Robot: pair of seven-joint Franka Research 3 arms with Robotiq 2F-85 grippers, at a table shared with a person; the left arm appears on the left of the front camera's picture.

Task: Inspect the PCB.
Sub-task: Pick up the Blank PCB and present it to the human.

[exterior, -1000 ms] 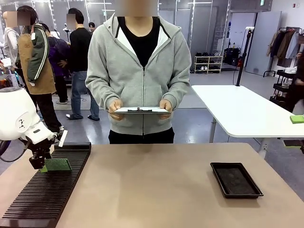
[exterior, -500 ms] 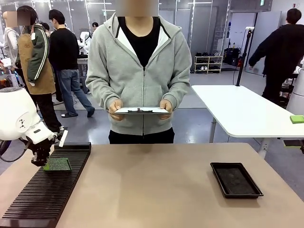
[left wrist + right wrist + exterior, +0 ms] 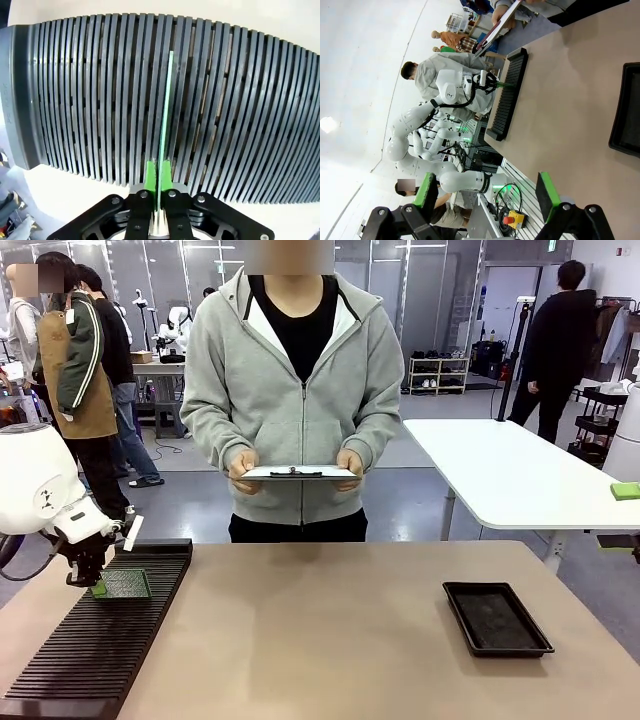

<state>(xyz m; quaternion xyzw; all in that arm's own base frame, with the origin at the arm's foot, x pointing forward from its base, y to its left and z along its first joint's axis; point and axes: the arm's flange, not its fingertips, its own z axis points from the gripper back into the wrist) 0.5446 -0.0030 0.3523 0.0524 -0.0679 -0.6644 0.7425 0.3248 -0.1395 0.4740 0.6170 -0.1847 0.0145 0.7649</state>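
PCB [image 3: 121, 584] was pinched by the left jaws at the slotted rack [image 3: 90, 650]; right jaws stood spread; inspection was seemingly not yet begun.

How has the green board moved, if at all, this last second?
Not noticeably: the PCB in the left tool has stayed in place at the rack.
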